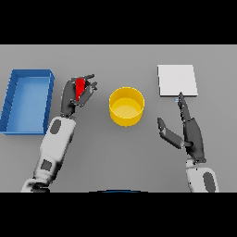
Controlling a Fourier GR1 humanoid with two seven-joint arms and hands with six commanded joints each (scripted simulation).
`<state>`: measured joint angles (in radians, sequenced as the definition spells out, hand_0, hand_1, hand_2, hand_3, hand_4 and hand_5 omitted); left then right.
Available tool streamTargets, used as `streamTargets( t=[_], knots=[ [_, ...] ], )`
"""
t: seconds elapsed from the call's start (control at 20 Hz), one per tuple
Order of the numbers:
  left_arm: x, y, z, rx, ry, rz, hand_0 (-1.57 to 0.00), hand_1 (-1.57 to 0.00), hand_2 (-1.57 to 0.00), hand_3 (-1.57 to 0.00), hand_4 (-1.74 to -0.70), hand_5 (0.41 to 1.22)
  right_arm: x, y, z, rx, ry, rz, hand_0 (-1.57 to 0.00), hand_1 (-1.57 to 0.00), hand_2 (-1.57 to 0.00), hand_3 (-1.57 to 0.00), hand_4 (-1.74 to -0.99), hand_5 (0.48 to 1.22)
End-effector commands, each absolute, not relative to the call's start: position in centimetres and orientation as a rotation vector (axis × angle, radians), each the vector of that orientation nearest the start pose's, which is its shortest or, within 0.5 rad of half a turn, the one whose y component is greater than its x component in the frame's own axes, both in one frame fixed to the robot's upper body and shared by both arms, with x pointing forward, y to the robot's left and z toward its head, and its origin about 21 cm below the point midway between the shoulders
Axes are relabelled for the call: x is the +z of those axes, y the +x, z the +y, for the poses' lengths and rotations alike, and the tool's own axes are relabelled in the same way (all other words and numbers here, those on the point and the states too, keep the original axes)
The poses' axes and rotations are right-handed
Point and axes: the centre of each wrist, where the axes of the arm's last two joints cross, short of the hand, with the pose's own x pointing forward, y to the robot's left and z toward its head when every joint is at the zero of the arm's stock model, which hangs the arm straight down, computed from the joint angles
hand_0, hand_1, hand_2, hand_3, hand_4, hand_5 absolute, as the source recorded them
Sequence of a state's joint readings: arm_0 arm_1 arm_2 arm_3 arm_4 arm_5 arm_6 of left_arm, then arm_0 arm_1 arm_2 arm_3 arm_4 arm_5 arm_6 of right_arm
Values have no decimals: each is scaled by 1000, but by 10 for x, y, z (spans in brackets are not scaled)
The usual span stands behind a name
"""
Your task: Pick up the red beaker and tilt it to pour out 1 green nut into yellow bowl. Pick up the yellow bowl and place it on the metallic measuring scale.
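The red beaker (80, 88) is held in my left hand (74, 95), whose fingers curl round it, left of the yellow bowl (126, 107). Only a strip of the beaker shows between the fingers. The bowl stands upright at the table's middle, a short gap right of the left hand; I see no nut in it. The metallic measuring scale (177, 80) is a pale square plate at the back right. My right hand (190, 132) lies open in front of the scale, fingers straight, one fingertip almost at the scale's front edge, thumb spread toward the bowl.
A blue tray (11, 99) with raised walls stands at the far left, next to my left forearm. Grey table (120, 157) lies between the two arms in front of the bowl.
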<state>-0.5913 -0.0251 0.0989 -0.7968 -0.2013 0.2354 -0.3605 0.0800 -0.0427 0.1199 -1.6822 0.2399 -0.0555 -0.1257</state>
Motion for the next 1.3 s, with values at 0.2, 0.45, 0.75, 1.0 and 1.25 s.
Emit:
streamTargets(
  t=[0.2, 0.45, 0.75, 1.0, 1.25],
  knots=[
    [10, 380, 171, -367, 256, -1780, -1543, -1544, -1544, -1532, -1726, 1130, 7, 226, -215, 284, -232, -1740, 1, 1, 1, 1, -1108, 656],
    [44, 390, 167, -770, 423, -1757, -1559, -1560, -1560, -1555, -1735, 1132, 8, 226, -214, 296, -225, -1737, 1, 1, 1, 1, -1092, 663],
    [64, 391, 156, -1001, 505, -1708, -1564, -1564, -1564, -1561, -1737, 1149, 8, 223, -216, 308, -219, -1745, 1, 1, 1, 1, -1096, 670],
    [92, 401, 128, -1476, 693, -1602, -1569, -1569, -1569, -1568, -1740, 1186, 8, 224, -214, 311, -228, -1742, 1, 1, 1, 1, -1054, 691],
    [103, 407, 104, -1878, 811, -1414, -1570, -1570, -1570, -1570, -1612, 1210, 7, 226, -214, 298, -200, -1750, 1, 1, 1, 1, -1063, 681]
  ],
)
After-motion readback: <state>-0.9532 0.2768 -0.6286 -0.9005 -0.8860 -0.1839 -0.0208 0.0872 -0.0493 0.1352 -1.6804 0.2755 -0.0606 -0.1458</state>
